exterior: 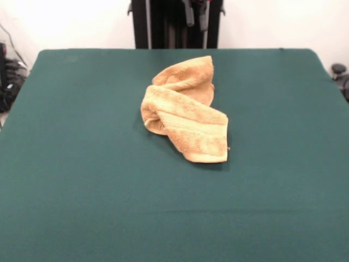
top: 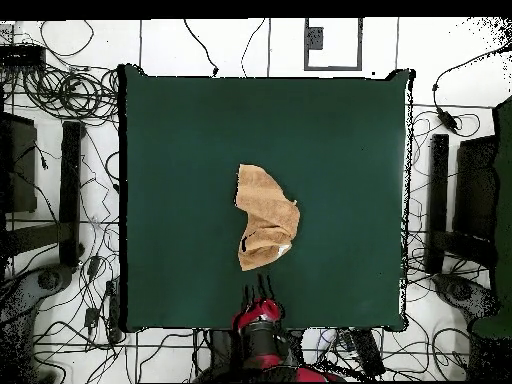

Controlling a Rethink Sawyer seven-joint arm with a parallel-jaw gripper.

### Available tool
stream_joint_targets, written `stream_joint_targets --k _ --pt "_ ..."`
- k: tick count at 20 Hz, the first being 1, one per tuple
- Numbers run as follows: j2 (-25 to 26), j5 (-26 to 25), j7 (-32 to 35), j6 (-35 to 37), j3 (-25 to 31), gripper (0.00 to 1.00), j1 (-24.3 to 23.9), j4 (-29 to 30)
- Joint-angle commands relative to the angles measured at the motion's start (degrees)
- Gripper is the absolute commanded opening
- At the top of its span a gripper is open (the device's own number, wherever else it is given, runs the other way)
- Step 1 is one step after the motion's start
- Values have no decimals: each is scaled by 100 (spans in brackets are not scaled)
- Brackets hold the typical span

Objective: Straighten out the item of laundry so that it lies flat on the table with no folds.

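Note:
The tan-orange towel [exterior: 185, 117] lies crumpled near the middle of the dark green table [exterior: 82, 164], folded over itself into a twisted bundle, with one flap pointing toward the camera. In the overhead view the towel [top: 265, 218] sits a little toward the robot's side of the table [top: 180, 150]. My gripper [exterior: 195, 16] is drawn back at the table's far edge by the pedestal, well clear of the towel; its two fingers stand apart and hold nothing. In the overhead view the gripper [top: 258, 296] is at the table's bottom edge, just below the towel.
The black pedestal [exterior: 174, 24] stands behind the far edge. Cables [top: 60, 90] and dark equipment [top: 20, 160] lie on the floor on both sides of the table. A dark object [exterior: 341, 73] sits off the right corner.

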Motion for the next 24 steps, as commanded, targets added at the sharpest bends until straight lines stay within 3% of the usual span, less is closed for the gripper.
stream_joint_targets --k 1,9,15,20,24 --pt "555 -355 1933 -544 893 100 -295 -467" --pt "556 -901 1963 -226 1089 100 -779 -557" --pt "142 -1249 2439 534 1762 100 -1254 -789" --pt "222 -1129 2515 603 2021 100 -1518 -994" --pt "383 -1489 2765 834 2301 100 -1750 -1307"
